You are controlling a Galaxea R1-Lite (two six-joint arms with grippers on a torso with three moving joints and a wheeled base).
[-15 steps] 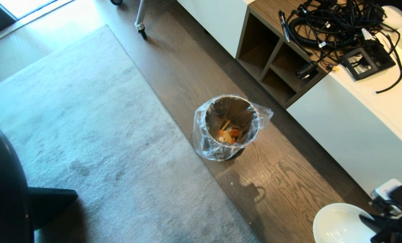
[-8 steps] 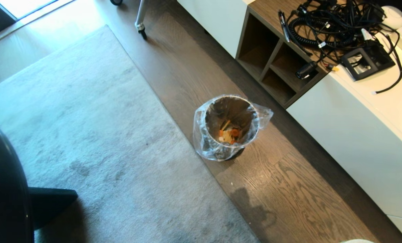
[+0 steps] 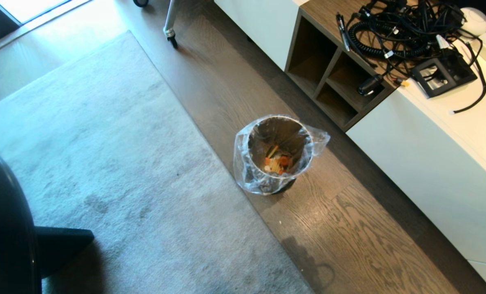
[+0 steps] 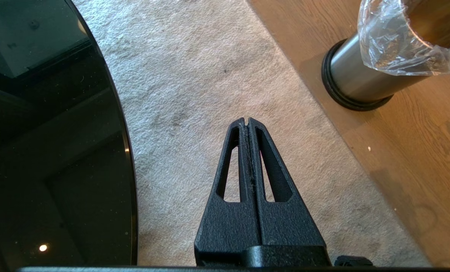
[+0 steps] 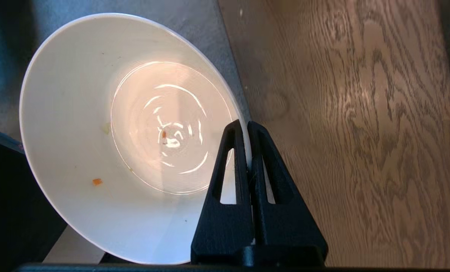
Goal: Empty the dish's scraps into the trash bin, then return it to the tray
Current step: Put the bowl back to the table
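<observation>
right tool [image 5: 246,124] pinches the dish [image 5: 96,124] rim over floor.

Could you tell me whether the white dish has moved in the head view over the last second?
Yes. It sat at the lower right edge, right of the trash bin, which stayed put; it has left that view downward. The right hand grips the dish by its rim.

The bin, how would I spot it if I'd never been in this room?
Find the grey rug and the white cabinet; a strip of wood floor runs between them. The bin stands on that strip, a small steel cylinder with a black base. Nothing else there wears a clear plastic liner or holds orange and yellow scraps.
</observation>
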